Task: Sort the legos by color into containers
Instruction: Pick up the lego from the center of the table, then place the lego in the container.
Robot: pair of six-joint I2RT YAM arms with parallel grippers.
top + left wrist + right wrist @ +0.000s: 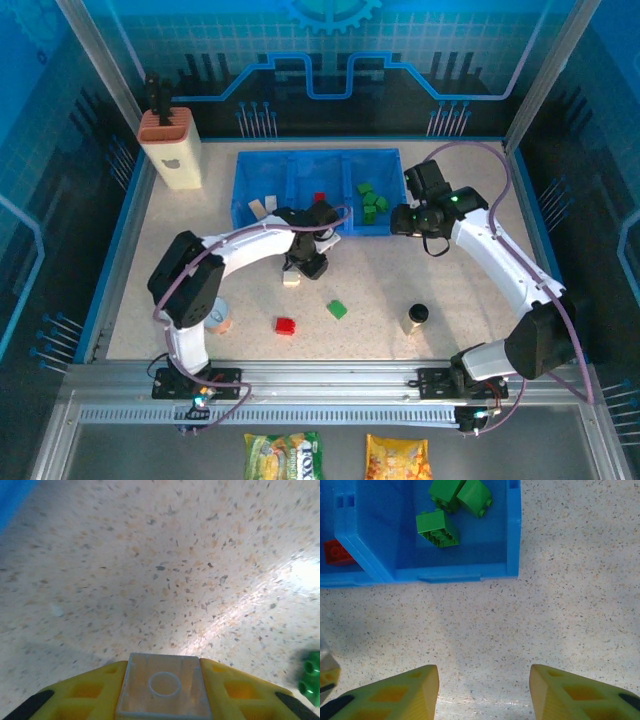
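Observation:
My left gripper [296, 270] is shut on a white brick [164, 686], whose hollow underside faces the wrist camera between the yellow fingers [85, 695]; the same white brick [291, 279] hangs just above the table in front of the blue tray [240, 200]. In the tray lie white bricks [262, 207] on the left, a red brick [319, 198] in the middle and green bricks [371, 201] on the right. A red brick [286, 325] and a green brick [337, 309] lie loose on the table. My right gripper [484, 690] is open over bare table beside the tray's right corner [514, 540].
A beige block with an orange top [170, 148] stands at the back left. A small dark-capped bottle [416, 318] stands front right, and a round tin [218, 318] sits by the left arm's base. A green brick [311, 677] shows at the left wrist view's right edge.

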